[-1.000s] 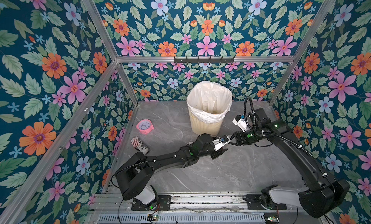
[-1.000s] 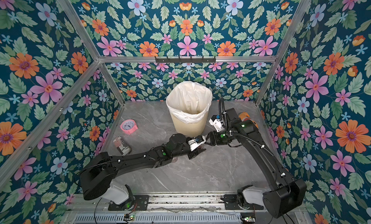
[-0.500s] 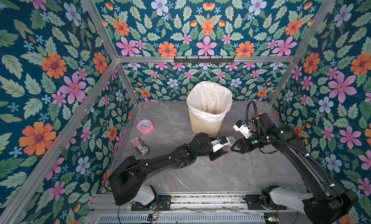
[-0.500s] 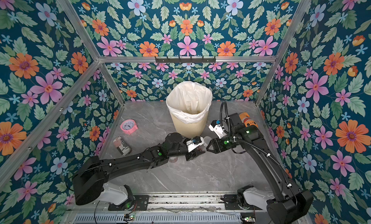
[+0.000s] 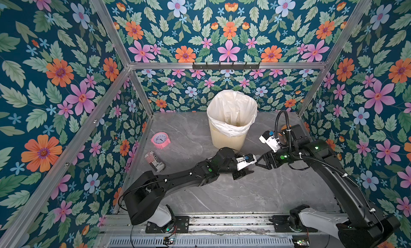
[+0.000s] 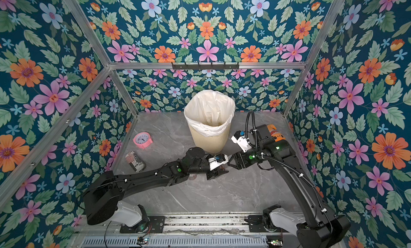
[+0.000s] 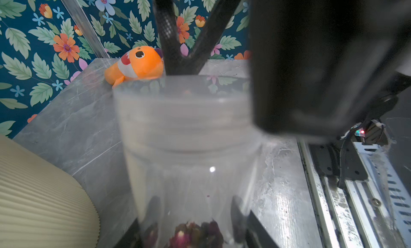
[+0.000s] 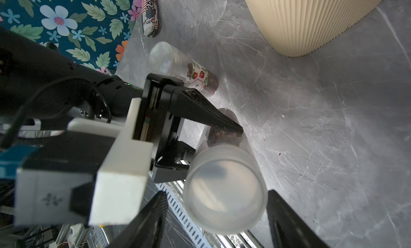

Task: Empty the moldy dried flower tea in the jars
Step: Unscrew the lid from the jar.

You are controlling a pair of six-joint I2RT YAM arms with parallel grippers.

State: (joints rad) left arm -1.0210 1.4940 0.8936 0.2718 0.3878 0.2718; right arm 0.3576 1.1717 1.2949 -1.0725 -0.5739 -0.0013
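Here, my left pincer (image 8: pixel 213 146) pinching a smooth clear jar (image 7: pixel 189 169), right pincer (image 8: pixel 215 193) spread around its frosted round lid (image 8: pixel 224 191), crumbly dark-red tea (image 7: pixel 191 235) inside, label on the other jar (image 8: pixel 195 76) unreadable.

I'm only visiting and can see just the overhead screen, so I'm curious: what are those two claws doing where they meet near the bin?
Observer: The left gripper is clamped on a clear plain jar.
Visitor: Anything inside it?
Observer: Dark red tea, gathered at the end that the left gripper grips.
Visitor: And the other claw?
Observer: The right gripper stands open, its jaws either side of the jar's lid, which is on.
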